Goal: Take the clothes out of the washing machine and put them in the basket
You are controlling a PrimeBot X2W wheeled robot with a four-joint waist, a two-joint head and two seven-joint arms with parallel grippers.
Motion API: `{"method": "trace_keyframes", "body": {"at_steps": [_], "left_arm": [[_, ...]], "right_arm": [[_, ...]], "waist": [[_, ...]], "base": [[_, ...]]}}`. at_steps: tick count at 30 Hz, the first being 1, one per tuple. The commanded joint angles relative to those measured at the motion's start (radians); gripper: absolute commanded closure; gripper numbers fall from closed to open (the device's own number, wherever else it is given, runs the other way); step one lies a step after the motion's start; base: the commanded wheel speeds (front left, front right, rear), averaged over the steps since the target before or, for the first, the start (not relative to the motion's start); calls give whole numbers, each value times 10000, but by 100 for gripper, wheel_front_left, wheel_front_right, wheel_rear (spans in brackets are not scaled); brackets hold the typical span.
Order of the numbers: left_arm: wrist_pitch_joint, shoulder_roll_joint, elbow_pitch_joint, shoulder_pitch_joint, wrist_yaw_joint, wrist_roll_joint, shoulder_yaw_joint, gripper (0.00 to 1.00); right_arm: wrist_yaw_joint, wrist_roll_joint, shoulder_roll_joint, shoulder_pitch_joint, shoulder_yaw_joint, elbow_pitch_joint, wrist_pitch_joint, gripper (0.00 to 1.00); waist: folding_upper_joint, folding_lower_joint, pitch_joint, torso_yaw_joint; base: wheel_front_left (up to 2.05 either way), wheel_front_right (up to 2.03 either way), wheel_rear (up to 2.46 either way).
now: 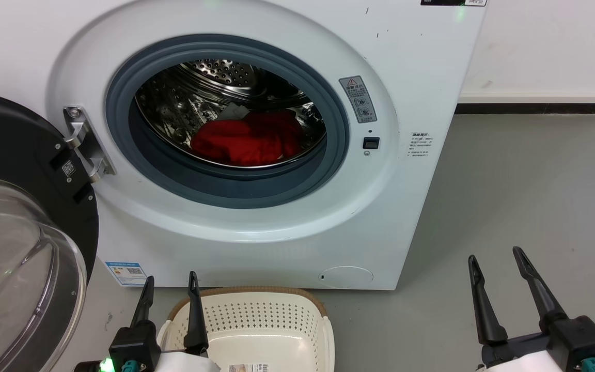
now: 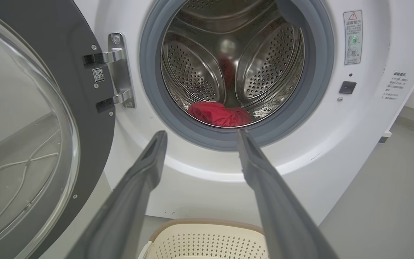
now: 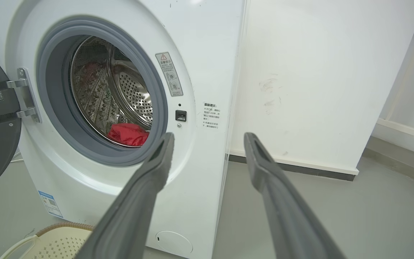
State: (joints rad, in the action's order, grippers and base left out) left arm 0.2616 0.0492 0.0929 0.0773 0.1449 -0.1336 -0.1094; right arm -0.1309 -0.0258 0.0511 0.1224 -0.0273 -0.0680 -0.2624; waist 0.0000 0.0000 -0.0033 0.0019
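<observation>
Nothing is out yet, as I read it: the clothes (image 1: 248, 139) lie in a red heap low in the drum of the washing machine (image 1: 406, 77), ahead of and above both grippers. My left gripper (image 1: 171, 277) is parted and holds nothing, and the basket (image 1: 256, 312) sits just below and right of it (no laundry in the part I can see). My right gripper (image 1: 495, 254) is spread and empty too, with the machine's front corner ahead to its left. The door (image 1: 18, 155) stands open left of my left gripper. Both garments are left to fetch.
</observation>
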Motion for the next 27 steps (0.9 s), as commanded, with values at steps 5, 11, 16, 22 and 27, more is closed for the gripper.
{"method": "trace_keyframes", "body": {"at_steps": [5, 11, 16, 22, 27], "left_arm": [[54, 19, 13, 45, -8, -17, 39, 0], [52, 19, -4, 74, -4, 6, 64, 0], [52, 20, -16, 105, -9, 24, 94, 0], [52, 20, -37, 123, 6, 57, 108, 0], [52, 20, -45, 105, 30, 75, 93, 0]], "right_arm": [[3, 118, -17, 65, 31, 48, -39, 0], [3, 178, -17, 61, 41, 88, -39, 0], [3, 228, -17, 68, 51, 116, -39, 0], [3, 208, -17, 88, 53, 144, -39, 0], [3, 183, -17, 94, 70, 194, -39, 0]], "waist": [[0, 0, -5, 16], [0, 0, -8, 12], [0, 0, -12, -5], [0, 0, -31, -18], [0, 0, -43, -9]], "base": [[0, 0, 0], [0, 0, 0], [0, 0, 0], [0, 0, 0], [0, 0, 0]]}}
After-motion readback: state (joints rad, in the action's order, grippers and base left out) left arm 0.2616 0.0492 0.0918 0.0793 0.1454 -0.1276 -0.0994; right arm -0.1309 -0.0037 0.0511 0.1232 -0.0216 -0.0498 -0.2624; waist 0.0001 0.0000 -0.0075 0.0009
